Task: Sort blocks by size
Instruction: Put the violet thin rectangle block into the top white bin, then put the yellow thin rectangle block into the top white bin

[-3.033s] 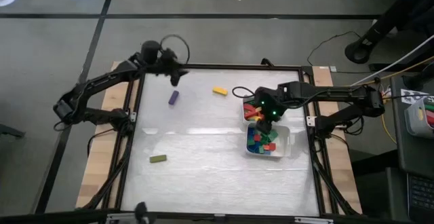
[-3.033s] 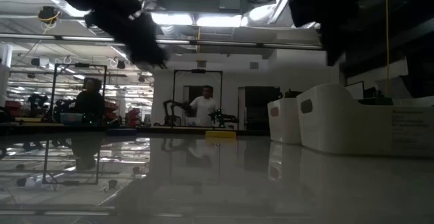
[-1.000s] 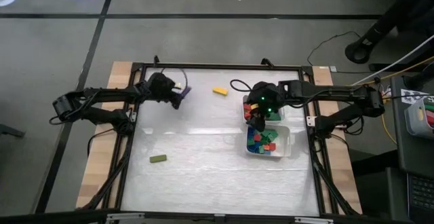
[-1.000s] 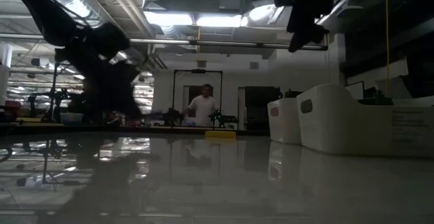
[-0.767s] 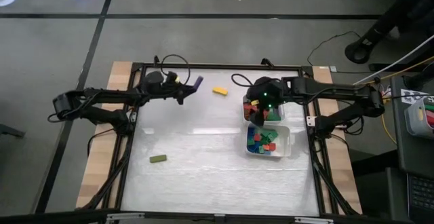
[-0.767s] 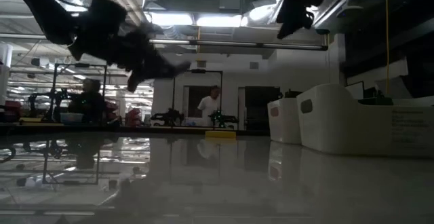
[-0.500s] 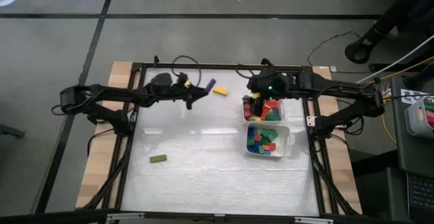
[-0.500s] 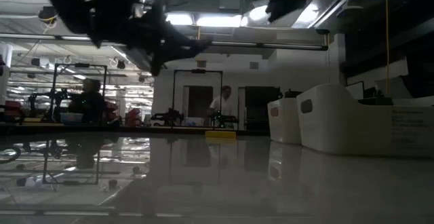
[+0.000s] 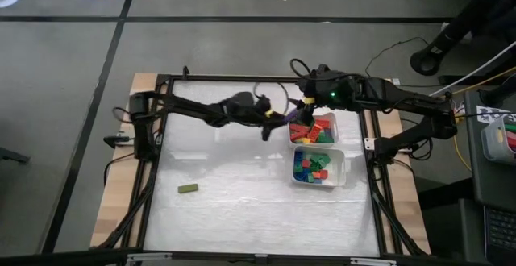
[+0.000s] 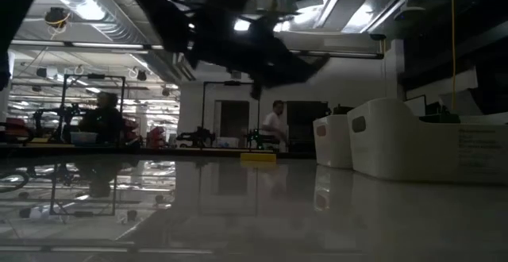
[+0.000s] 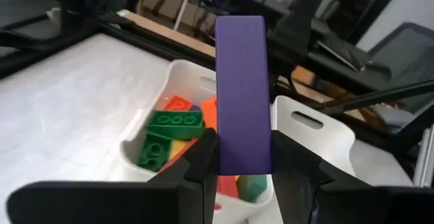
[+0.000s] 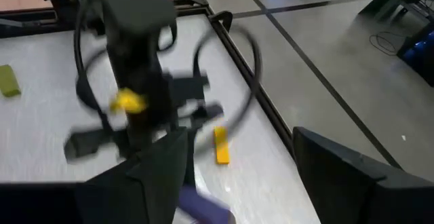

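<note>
My left gripper (image 9: 272, 121) reaches in from the table's left and is shut on a long purple block (image 11: 241, 95) at the left rim of the far white tray (image 9: 332, 121). That tray holds red, green, yellow and orange blocks (image 11: 175, 121). The near tray (image 9: 339, 163) holds blue, green and red blocks (image 9: 313, 168). My right gripper (image 9: 306, 101) hangs open above the far tray's far left corner, touching nothing. A yellow block (image 12: 220, 146) lies on the table near the far edge. A green block (image 9: 187, 189) lies near the table's left front. My left gripper pinches the purple block's near end (image 11: 241, 161) between its two fingers (image 11: 203, 157), on the long side faces. The fingers come roughly level from the table's left and lie along the block, which sticks out past the fingertips. It is lifted clear, over the far tray's left rim.
The two white trays stand one behind the other at the table's right. A black frame (image 9: 242, 79) runs around the table. The white tabletop (image 9: 234, 177) lies between the green block and the trays. A person (image 10: 275, 127) stands in the room behind.
My left gripper has carried the purple block from the table's far left toward the right, rising a little, up to the far tray, and has tipped toward level. My right gripper has risen from the far tray and drawn toward the far edge, staying open.
</note>
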Robot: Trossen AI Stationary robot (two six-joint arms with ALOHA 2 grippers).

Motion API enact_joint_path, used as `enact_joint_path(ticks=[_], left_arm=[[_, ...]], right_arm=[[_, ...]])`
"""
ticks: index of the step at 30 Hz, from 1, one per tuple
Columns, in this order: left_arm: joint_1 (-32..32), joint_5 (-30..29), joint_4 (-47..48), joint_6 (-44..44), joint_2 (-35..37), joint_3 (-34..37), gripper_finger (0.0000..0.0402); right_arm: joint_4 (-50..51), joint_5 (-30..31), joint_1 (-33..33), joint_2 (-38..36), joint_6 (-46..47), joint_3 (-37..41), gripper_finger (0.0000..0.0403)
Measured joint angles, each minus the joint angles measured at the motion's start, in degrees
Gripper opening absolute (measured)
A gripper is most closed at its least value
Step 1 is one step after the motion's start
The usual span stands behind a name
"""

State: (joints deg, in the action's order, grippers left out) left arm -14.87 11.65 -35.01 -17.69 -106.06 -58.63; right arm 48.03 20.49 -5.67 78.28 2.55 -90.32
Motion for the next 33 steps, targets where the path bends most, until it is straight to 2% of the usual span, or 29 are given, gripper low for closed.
enact_joint_path(ticks=[6,10,13,20,23,25,28,31,33], left_arm=[[1.69,0.17,0.05,-0.04,-10.34,-8.58,0.0105],[2.45,0.14,0.11,-0.42,-14.71,-12.10,0.0115],[2.78,0.09,0.22,-3.17,-16.09,-13.33,0.0131],[2.01,-1.42,0.41,-8.22,-16.13,-13.42,0.0196],[0.09,2.26,3.19,-10.17,-14.54,-13.36,0.0213],[-2.04,6.05,7.54,-11.37,-12.32,-13.38,0.0216],[-6.22,13.66,19.18,-10.70,-8.07,-13.42,0.0214],[-10.17,21.24,32.57,-2.50,-3.17,-13.35,0.0208],[-11.75,22.73,41.24,3.16,0.97,-13.35,0.0207]], right_arm=[[0.07,0.00,0.00,0.00,0.00,-0.07,0.0264],[0.08,0.02,0.00,0.00,0.06,-0.07,0.0264],[0.12,-0.02,0.00,0.00,0.16,-0.07,0.0264],[1.02,-1.62,-1.87,0.42,3.68,-0.07,0.0264],[1.88,-3.43,-4.34,0.73,5.85,-0.11,0.0264],[2.59,-3.98,-6.40,1.34,7.52,0.07,0.0264],[2.77,-7.42,-9.92,3.06,7.98,0.12,0.0264],[2.47,-11.52,-12.76,6.03,7.58,0.13,0.0264],[2.46,-13.02,-14.43,8.53,7.48,0.17,0.0264]])
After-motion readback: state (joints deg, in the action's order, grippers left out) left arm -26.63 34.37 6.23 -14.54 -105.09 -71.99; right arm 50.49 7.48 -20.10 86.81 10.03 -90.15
